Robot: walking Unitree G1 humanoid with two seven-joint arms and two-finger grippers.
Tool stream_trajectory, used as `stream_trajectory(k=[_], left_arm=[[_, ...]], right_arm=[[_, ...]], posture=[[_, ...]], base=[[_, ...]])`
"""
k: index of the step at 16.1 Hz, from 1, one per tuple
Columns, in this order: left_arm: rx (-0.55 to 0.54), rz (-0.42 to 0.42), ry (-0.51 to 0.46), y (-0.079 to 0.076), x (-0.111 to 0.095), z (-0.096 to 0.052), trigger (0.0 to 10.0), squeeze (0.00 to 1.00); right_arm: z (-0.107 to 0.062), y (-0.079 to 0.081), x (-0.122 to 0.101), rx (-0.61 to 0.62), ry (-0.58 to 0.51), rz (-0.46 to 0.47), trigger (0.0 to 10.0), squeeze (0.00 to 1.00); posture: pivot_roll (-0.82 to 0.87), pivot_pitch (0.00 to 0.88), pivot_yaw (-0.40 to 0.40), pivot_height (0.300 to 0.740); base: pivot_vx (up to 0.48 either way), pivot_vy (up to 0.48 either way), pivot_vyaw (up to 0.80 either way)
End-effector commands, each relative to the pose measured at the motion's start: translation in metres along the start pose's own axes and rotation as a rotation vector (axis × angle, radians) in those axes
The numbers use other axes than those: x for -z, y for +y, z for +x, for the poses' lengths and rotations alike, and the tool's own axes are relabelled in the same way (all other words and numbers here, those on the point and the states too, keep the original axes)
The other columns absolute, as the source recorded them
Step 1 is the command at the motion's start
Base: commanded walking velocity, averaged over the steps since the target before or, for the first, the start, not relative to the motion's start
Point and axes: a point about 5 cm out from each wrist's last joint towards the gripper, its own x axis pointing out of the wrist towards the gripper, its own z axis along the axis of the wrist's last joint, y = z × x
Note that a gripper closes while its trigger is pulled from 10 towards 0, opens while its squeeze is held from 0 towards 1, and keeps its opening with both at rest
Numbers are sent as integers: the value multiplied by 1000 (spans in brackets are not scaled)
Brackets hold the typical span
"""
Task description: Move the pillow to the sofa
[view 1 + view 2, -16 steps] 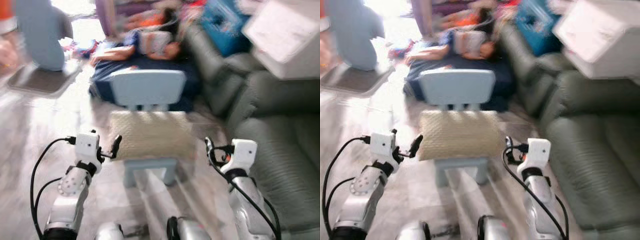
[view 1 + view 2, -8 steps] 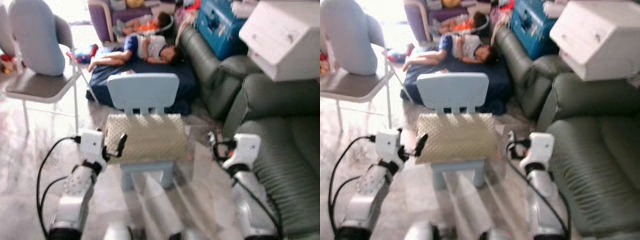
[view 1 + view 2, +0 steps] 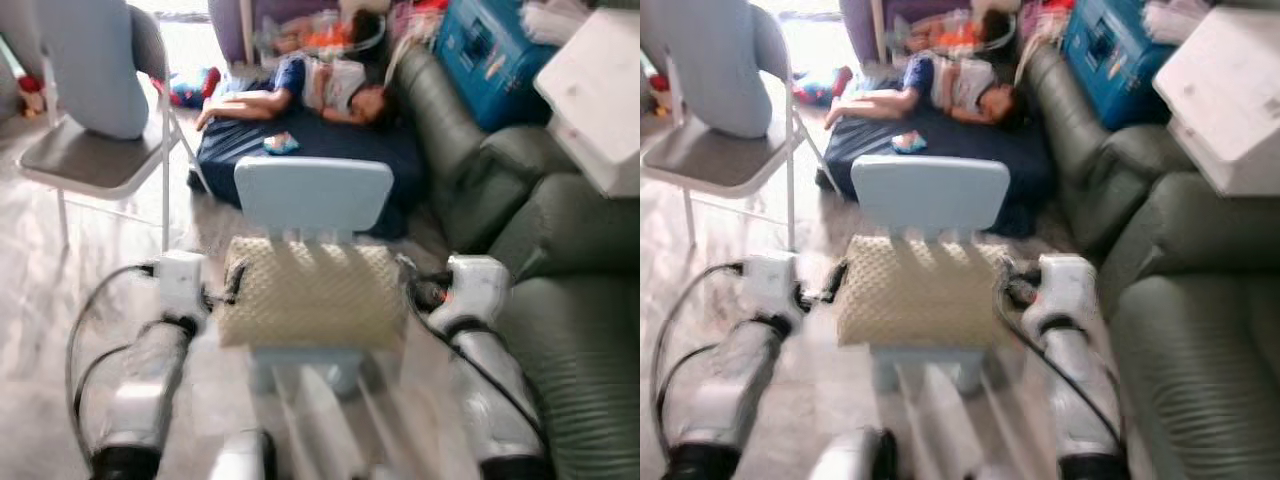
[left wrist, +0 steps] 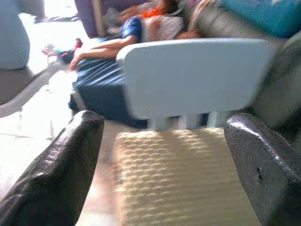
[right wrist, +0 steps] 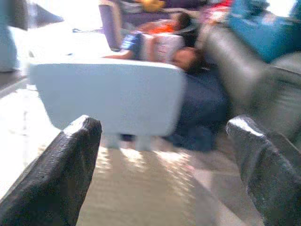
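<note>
A beige, bumpy pillow (image 3: 310, 292) lies flat on the seat of a small light-blue child's chair (image 3: 312, 193) straight ahead. My left gripper (image 3: 230, 288) is at the pillow's left edge and my right gripper (image 3: 414, 290) at its right edge. Both are open. In the left wrist view the pillow (image 4: 183, 174) lies between the spread black fingers (image 4: 66, 160). The right wrist view has the pillow (image 5: 150, 188) low between its fingers (image 5: 70, 160). The dark green sofa (image 3: 575, 340) stands to the right of the chair.
A person (image 3: 300, 85) lies on a dark blue mattress (image 3: 300, 150) behind the chair. A folding chair (image 3: 95, 160) with a grey-blue cushion stands at the left. A white box (image 3: 600, 100) rests on the sofa's far part, and a blue case (image 3: 490, 50) sits beyond it.
The view has shifted and come nearer to the chair. Both arms have reached forward, so the grippers now flank the pillow's two side edges.
</note>
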Motion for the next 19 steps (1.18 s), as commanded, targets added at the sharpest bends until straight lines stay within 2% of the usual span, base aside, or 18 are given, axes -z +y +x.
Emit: stream_trajectory(k=[1, 3, 8, 10, 12, 16, 19], left_arm=[[0, -15, -2, -5, 0, 0, 10000, 0], [-3, 8, -15, -5, -2, 1, 10000, 0], [12, 6, -2, -10, 0, 3, 10000, 0], [23, 13, 1, -11, -2, 6, 10000, 0], [22, 17, 2, -10, -3, 8, 10000, 0], [-27, 14, 22, -4, -1, 7, 10000, 0], [20, 38, 14, -4, 1, 4, 10000, 0]], right_arm=[[-5, -10, 3, 30, 16, -14, 10000, 0], [-4, -10, 4, 25, 26, -2, 10000, 0], [-3, -10, 7, 44, 42, 3, 10000, 0], [-3, -12, 7, 55, 46, 1, 10000, 0], [-3, -12, 6, 57, 43, 0, 10000, 0], [-3, -10, 2, 57, 33, -8, 10000, 0], [-6, -3, 7, 47, 39, 3, 10000, 0]], posture=[[-75, 109, -40, 740], [-76, 111, -42, 740], [-78, 122, -39, 740], [-78, 126, -40, 740], [-81, 134, -41, 740], [-84, 167, -48, 740], [-82, 159, -46, 740]], base=[[244, 416, 656], [0, 0, 0], [0, 0, 0], [0, 0, -800], [0, 0, -650], [0, 0, 0], [0, 0, 0]])
